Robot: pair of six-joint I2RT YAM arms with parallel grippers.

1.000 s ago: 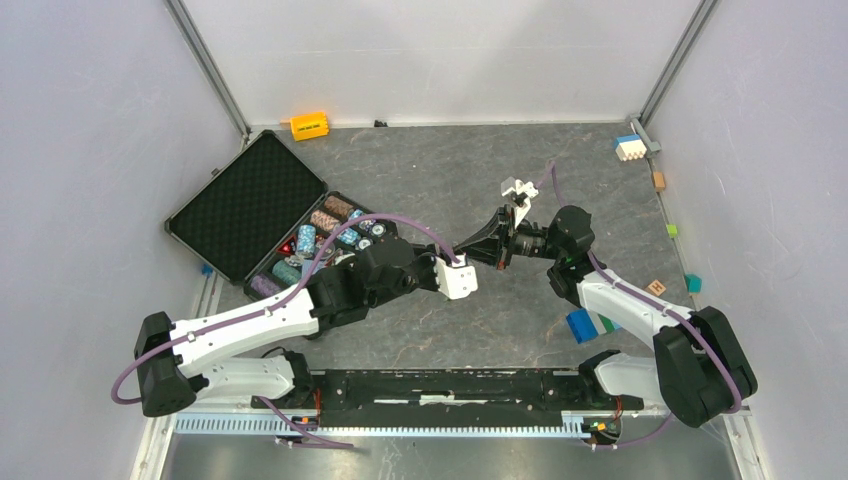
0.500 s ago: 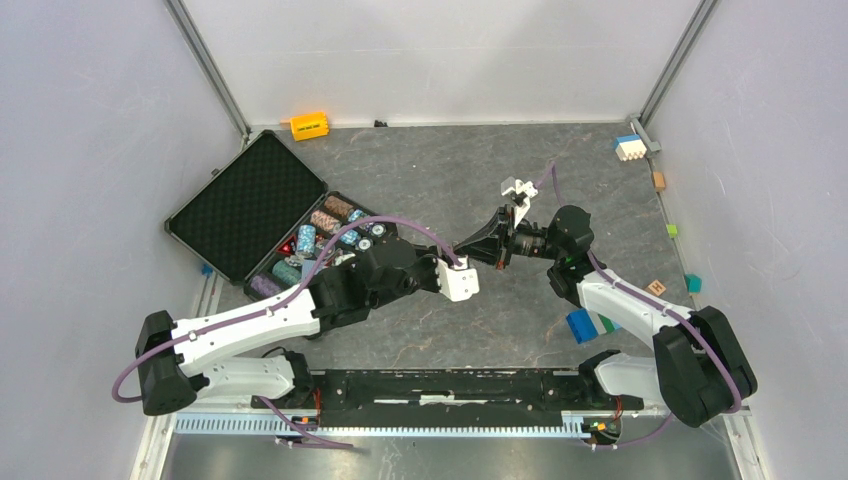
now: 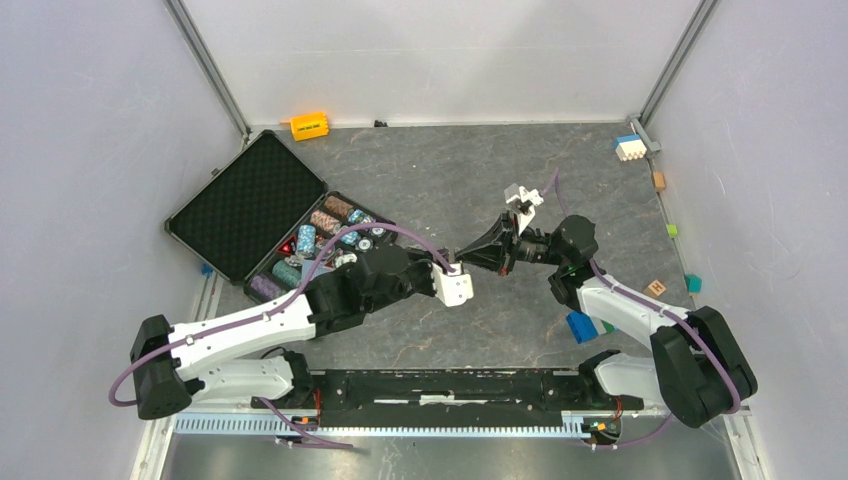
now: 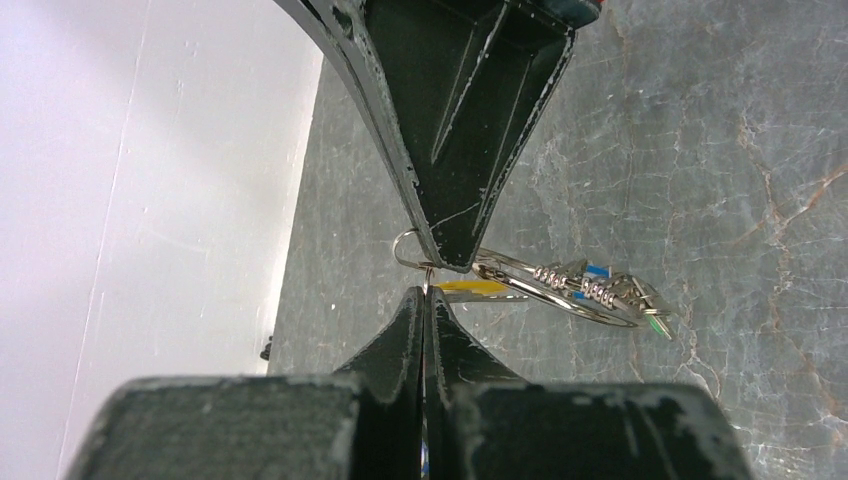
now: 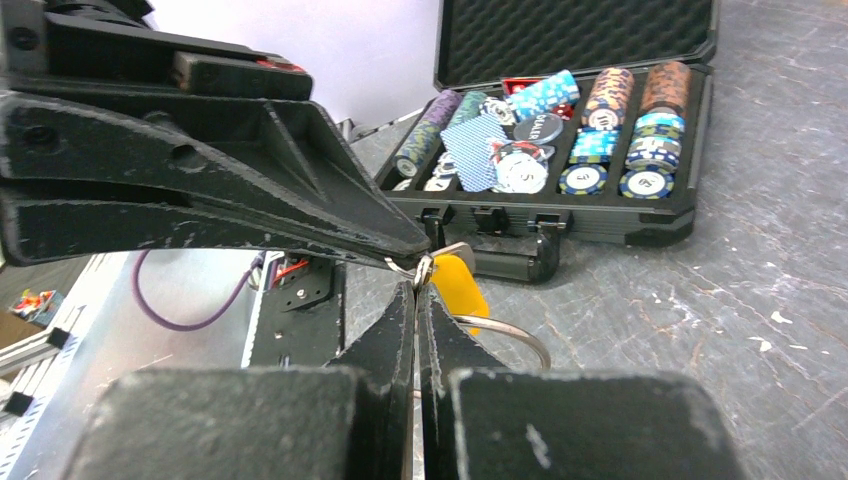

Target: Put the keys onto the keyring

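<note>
My two grippers meet tip to tip above the table's middle. In the left wrist view my left gripper [image 4: 425, 292] is shut on a small wire loop that joins a yellow-tagged key [image 4: 472, 286]. The right gripper's fingers [image 4: 450, 150] come down from above, shut on the big keyring [image 4: 537, 292], which carries several silver keys [image 4: 587, 282] with blue and green tags. In the right wrist view my right gripper [image 5: 417, 285] is shut, with the ring [image 5: 520, 334] curving out beside it and the yellow tag [image 5: 457, 289] behind. From above, the left gripper [image 3: 457, 264] and right gripper [image 3: 468, 256] touch.
An open black case [image 3: 270, 215] of poker chips lies at the left. An orange-yellow block [image 3: 309, 125] sits at the back wall. A blue-green-white brick stack [image 3: 590, 325] lies by the right arm. A blue-white brick [image 3: 629, 147] and small cubes [image 3: 657, 288] line the right edge.
The right gripper has shifted slightly toward the near edge, still tip to tip. The left gripper has kept its height. Both stay shut.
</note>
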